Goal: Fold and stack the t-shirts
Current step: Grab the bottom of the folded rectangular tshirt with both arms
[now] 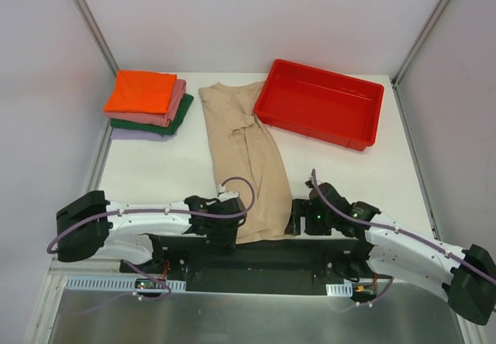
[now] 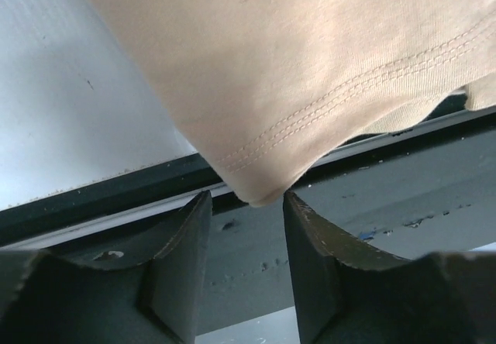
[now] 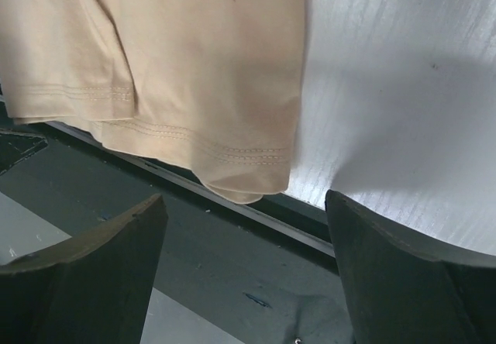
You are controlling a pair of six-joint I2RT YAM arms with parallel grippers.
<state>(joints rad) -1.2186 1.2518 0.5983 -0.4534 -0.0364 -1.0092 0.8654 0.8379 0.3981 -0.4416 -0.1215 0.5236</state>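
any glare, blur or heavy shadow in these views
Top external: even light, sharp, only small glints on the red tray. Left wrist: hem stitching of the beige t-shirt is crisp, the left gripper is dark and soft. Right wrist: a soft grey shadow crosses the table beside the shirt, with streaky sheen above, and the right gripper is underlit.

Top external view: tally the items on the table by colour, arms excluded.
orange t-shirt: 1
pink t-shirt: 1
dark green t-shirt: 1
lavender t-shirt: 1
beige t-shirt: 1
red tray: 1
Total: 6 (5 shirts, 1 tray)
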